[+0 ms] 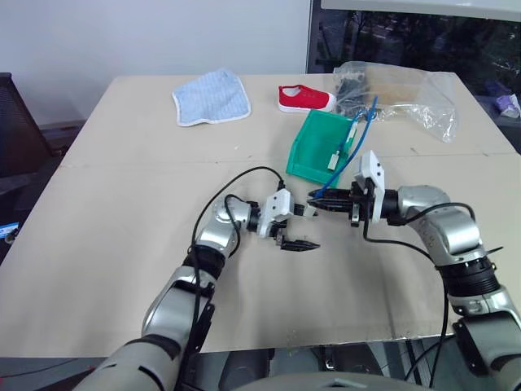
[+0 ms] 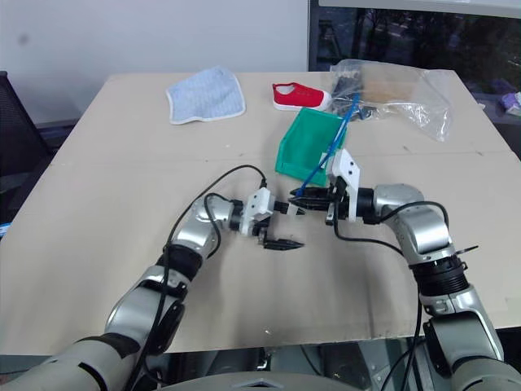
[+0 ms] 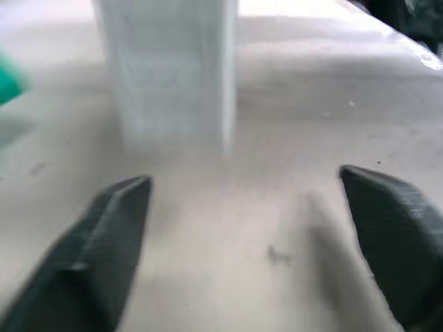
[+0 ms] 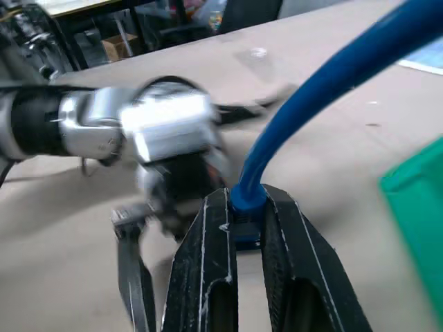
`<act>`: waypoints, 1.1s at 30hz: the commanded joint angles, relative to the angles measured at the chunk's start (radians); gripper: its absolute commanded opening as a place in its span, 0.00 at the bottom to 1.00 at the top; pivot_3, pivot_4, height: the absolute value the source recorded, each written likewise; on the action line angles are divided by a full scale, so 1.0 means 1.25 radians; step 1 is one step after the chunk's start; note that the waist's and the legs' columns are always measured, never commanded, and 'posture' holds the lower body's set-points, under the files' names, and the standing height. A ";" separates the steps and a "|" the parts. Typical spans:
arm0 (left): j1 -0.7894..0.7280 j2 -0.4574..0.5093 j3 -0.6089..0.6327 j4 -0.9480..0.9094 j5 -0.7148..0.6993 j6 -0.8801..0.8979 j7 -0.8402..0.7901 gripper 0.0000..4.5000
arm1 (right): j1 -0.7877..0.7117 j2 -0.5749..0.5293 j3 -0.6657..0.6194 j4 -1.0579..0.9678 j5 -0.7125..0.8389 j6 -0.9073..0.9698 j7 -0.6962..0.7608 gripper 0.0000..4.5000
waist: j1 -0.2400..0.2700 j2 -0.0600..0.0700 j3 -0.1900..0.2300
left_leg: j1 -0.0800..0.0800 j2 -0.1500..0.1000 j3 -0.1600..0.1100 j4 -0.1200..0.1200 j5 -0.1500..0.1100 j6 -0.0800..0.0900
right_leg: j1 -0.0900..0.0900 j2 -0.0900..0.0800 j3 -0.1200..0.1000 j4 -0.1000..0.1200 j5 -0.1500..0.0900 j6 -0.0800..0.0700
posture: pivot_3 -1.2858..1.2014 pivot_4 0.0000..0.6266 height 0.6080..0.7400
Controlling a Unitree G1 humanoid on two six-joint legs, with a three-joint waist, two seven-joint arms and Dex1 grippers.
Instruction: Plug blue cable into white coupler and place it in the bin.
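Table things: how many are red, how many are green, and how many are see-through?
Red: 1, the small red canvas shoe
Green: 1, the green plastic storage bin
See-through: 1, the crinkly clear plastic bag
Total: 3

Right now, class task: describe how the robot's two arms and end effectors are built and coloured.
Both arms are silver-grey metal with black joints and loose black cables looping alongside. Each wrist carries a white block. The left end effector and right end effector each have two slim, tapering black fingers.
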 commanded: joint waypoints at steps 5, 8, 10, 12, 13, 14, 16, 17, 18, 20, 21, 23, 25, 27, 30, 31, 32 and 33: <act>0.066 0.070 0.129 -0.530 -0.106 0.440 0.298 0.94 | -0.285 0.019 -0.034 0.312 -0.023 0.045 -0.004 0.00 | 0.002 0.002 0.005 | 0.000 0.000 0.000 -0.001 0.000 0.000 | 0.000 -0.001 0.000 0.000 0.000 0.000 | 0.52 0.24 1.00; 0.047 0.072 0.139 -0.605 -0.108 0.532 0.390 0.94 | -0.374 0.045 -0.018 0.482 -0.074 -0.014 0.011 0.00 | 0.005 0.002 0.005 | 0.001 -0.001 0.000 -0.001 0.000 0.000 | 0.001 -0.001 -0.001 -0.001 0.000 0.000 | 0.52 0.24 1.00; 0.036 0.070 0.138 -0.633 -0.111 0.578 0.435 0.94 | -0.422 0.064 -0.015 0.578 -0.104 -0.055 0.022 0.00 | 0.004 0.002 0.005 | 0.000 -0.001 0.001 -0.001 0.000 0.000 | 0.001 -0.002 -0.001 -0.002 0.000 0.000 | 0.52 0.24 1.00; 0.024 0.070 0.126 -0.651 -0.105 0.606 0.472 0.94 | -0.475 0.086 -0.012 0.686 -0.141 -0.095 0.013 0.00 | 0.002 0.002 0.006 | 0.000 -0.002 0.002 -0.001 0.001 -0.002 | 0.000 -0.002 0.000 -0.002 0.000 0.000 | 0.52 0.24 1.00; 0.020 0.071 0.120 -0.655 -0.103 0.616 0.485 0.94 | -0.497 0.093 -0.007 0.736 -0.168 -0.126 -0.004 0.09 | 0.001 0.002 0.006 | 0.000 -0.002 0.002 -0.002 0.002 -0.003 | 0.000 -0.002 0.001 -0.003 0.000 0.000 | 0.52 0.24 1.00; 0.016 0.071 0.117 -0.658 -0.104 0.622 0.496 0.95 | -0.514 0.099 -0.005 0.780 -0.191 -0.158 -0.018 0.18 | 0.000 0.002 0.006 | 0.000 -0.002 0.002 -0.002 0.002 -0.004 | 0.000 -0.002 0.001 -0.003 0.000 0.000 | 0.52 0.24 1.00; 0.007 0.075 0.107 -0.662 -0.102 0.625 0.509 0.95 | -0.537 0.104 -0.006 0.855 -0.234 -0.241 -0.062 0.36 | 0.000 0.002 0.006 | -0.001 -0.003 0.003 -0.004 0.004 -0.008 | -0.002 -0.002 0.002 -0.003 0.000 0.000 | 0.52 0.24 1.00; 0.002 0.075 0.104 -0.664 -0.106 0.627 0.514 0.95 | -0.548 0.104 -0.009 0.888 -0.257 -0.288 -0.104 0.47 | 0.001 0.002 0.006 | -0.001 -0.003 0.003 -0.004 0.005 -0.009 | -0.002 -0.002 0.002 -0.004 0.000 0.000 | 0.52 0.24 1.00; -0.001 0.076 0.102 -0.665 -0.110 0.629 0.518 0.95 | -0.556 0.104 -0.012 0.913 -0.274 -0.323 -0.133 0.55 | 0.001 0.002 0.006 | -0.001 -0.003 0.003 -0.005 0.005 -0.010 | -0.003 -0.002 0.002 -0.004 0.000 0.000 | 0.52 0.24 1.00; -0.003 0.075 0.100 -0.663 -0.116 0.630 0.524 0.95 | -0.571 0.101 -0.027 0.949 -0.302 -0.387 -0.226 0.78 | 0.000 0.002 0.006 | -0.002 -0.002 0.003 -0.008 0.007 -0.013 | -0.005 -0.003 0.002 -0.004 0.000 0.000 | 0.52 0.24 1.00; -0.003 0.076 0.098 -0.658 -0.118 0.627 0.523 0.95 | -0.576 0.096 -0.031 0.960 -0.315 -0.406 -0.258 0.87 | 0.000 0.002 0.006 | -0.002 -0.002 0.004 -0.008 0.007 -0.013 | -0.006 -0.003 0.003 -0.003 0.000 0.000 | 0.52 0.24 1.00; -0.001 0.080 0.093 -0.650 -0.119 0.619 0.521 0.95 | -0.580 0.082 -0.037 0.975 -0.338 -0.437 -0.309 0.99 | -0.001 0.002 0.006 | -0.003 -0.002 0.005 -0.009 0.008 -0.014 | -0.007 -0.003 0.004 -0.003 0.000 0.000 | 0.52 0.24 1.00; 0.001 0.084 0.090 -0.640 -0.119 0.610 0.518 0.95 | -0.577 0.060 -0.042 0.976 -0.358 -0.468 -0.349 0.99 | 0.000 0.002 0.006 | -0.004 -0.002 0.005 -0.011 0.008 -0.014 | -0.009 -0.003 0.005 -0.003 0.000 0.000 | 0.52 0.24 1.00; 0.002 0.088 0.088 -0.634 -0.120 0.605 0.517 0.95 | -0.569 0.042 -0.051 0.969 -0.362 -0.471 -0.346 0.99 | 0.000 0.002 0.006 | -0.007 -0.002 0.005 -0.011 0.009 -0.015 | -0.012 -0.003 0.004 -0.002 0.000 0.000 | 0.52 0.24 1.00; 0.007 0.093 0.086 -0.631 -0.121 0.598 0.516 0.95 | -0.538 -0.004 -0.058 0.941 -0.377 -0.494 -0.344 0.99 | -0.001 0.002 0.006 | -0.009 -0.002 0.004 -0.011 0.009 -0.015 | -0.013 -0.003 0.004 -0.002 0.000 0.000 | 0.52 0.24 1.00; 0.009 0.094 0.085 -0.631 -0.122 0.596 0.516 0.95 | -0.527 -0.019 -0.063 0.929 -0.378 -0.500 -0.343 0.99 | -0.001 0.002 0.006 | -0.010 -0.002 0.004 -0.011 0.009 -0.015 | -0.013 -0.003 0.004 -0.002 0.000 0.000 | 0.52 0.24 1.00; 0.013 0.096 0.086 -0.632 -0.122 0.595 0.517 0.95 | -0.511 -0.034 -0.070 0.910 -0.375 -0.507 -0.336 0.99 | 0.000 0.002 0.006 | -0.010 -0.002 0.004 -0.011 0.009 -0.015 | -0.013 -0.003 0.003 -0.002 0.000 0.000 | 0.52 0.24 1.00; 0.017 0.097 0.087 -0.634 -0.122 0.593 0.518 0.95 | -0.492 -0.046 -0.080 0.888 -0.369 -0.517 -0.324 0.99 | 0.001 0.002 0.006 | -0.011 -0.002 0.004 -0.011 0.009 -0.015 | -0.013 -0.003 0.003 -0.002 0.000 0.000 | 0.52 0.24 1.00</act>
